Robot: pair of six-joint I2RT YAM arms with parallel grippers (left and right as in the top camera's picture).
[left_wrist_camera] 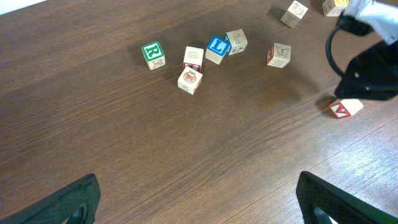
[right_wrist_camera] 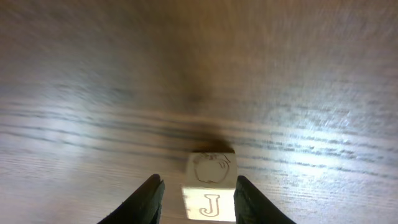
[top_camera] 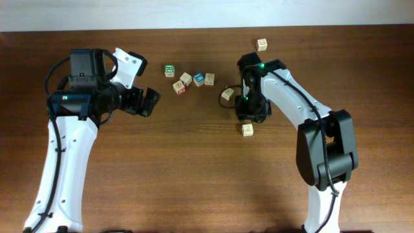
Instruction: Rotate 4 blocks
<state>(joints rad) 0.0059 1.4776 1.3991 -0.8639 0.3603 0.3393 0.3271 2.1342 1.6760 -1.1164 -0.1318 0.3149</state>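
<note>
1. The left gripper (left_wrist_camera: pixel 198 183) is held wide open above the counter (top_camera: pixel 194 175), with its two fingers (left_wrist_camera: pixel 74 202) seen at the lower corners of the left wrist view.
2. The right gripper (right_wrist_camera: pixel 199 186) is set low over the counter, and its fingers are parted narrowly around the J block (right_wrist_camera: pixel 210 186).
3. The J block is a pale cube resting on the counter. The letter is seen on its upper face and an outline drawing on the face turned to the right wrist camera.
4. A sliver of space is visible between the J block and the finger on the picture's left. The other finger lies at the block's edge, and contact there cannot be told.
5. In the overhead view a pale block (top_camera: pixel 247 129) is seen just at the end of the right gripper. It is the J block.
6. The blue-faced block (left_wrist_camera: pixel 217 47), marked with a white "L", is found in a cluster towards the far middle of the counter.
7. The blue-faced block is touched on one side by the far pale block (left_wrist_camera: pixel 236 41) and has the middle pale block (left_wrist_camera: pixel 194 56) just beside it on the other. The near pale block (left_wrist_camera: pixel 189 81) is set close against the middle one.
8. The green "R" block (left_wrist_camera: pixel 153 54) is placed near the cluster, slightly apart from it.
9. A lone pale block (top_camera: pixel 227 95) lies just beside the right arm, and an edge block (top_camera: pixel 261 44) lies well apart, near the counter's far edge.
</note>
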